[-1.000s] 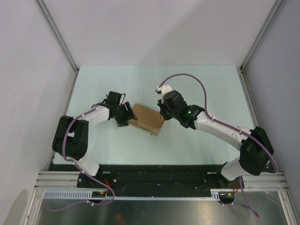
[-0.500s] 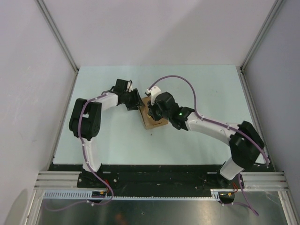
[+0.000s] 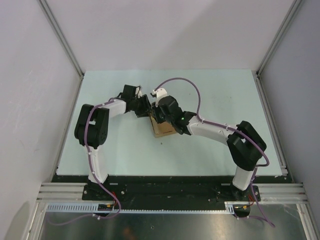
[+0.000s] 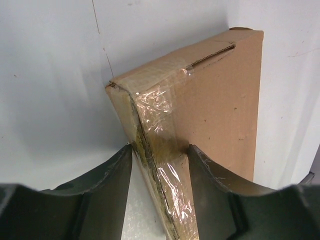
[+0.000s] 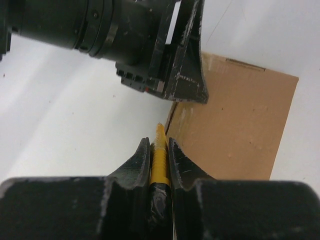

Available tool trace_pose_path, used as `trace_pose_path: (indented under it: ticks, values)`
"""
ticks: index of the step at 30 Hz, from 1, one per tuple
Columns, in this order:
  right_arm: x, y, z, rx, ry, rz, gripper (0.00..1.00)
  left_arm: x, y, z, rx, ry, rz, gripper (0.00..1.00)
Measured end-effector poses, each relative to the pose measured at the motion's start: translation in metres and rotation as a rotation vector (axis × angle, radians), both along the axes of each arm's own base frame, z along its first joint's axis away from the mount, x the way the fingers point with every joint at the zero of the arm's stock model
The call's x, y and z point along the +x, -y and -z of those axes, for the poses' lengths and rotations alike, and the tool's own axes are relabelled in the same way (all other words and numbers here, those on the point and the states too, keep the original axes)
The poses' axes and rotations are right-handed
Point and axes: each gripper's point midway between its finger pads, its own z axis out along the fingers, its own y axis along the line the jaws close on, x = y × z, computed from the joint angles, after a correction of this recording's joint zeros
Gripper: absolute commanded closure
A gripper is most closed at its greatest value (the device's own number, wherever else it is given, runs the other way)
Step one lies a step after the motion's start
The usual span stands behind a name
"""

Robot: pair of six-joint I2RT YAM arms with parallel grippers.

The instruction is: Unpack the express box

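Cardboard box [image 4: 215,100], pinched at its taped edge by the left tool [image 4: 160,151], may skid or tear if the knife [image 5: 160,140] clenched in the right tool [image 5: 159,148] digs crookedly.

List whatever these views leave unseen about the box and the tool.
- Contents of the express box: every view; it is shut and taped.
- Most of the yellow knife, blade included: right wrist view, fingers of the right gripper cover it; top view, the arm does.
- Box's near end: left wrist view, behind the left gripper and cut by the bottom edge.
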Motion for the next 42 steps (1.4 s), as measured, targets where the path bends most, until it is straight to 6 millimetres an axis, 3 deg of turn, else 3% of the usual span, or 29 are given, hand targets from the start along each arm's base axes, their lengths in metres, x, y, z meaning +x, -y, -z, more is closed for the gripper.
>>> trace_pose_path:
  ticks: [9,22,42]
  values:
    - [0.012,-0.002,0.005,0.038,-0.022,0.109,1.00,-0.002,-0.002,0.000,-0.059,-0.033,-0.026,0.50]
    - [0.012,-0.010,0.029,0.044,-0.074,0.173,1.00,-0.007,-0.004,0.000,-0.098,-0.063,-0.025,0.41]
    - [0.014,-0.007,0.028,0.020,-0.042,0.213,1.00,-0.010,-0.007,0.002,-0.105,-0.076,-0.025,0.41]
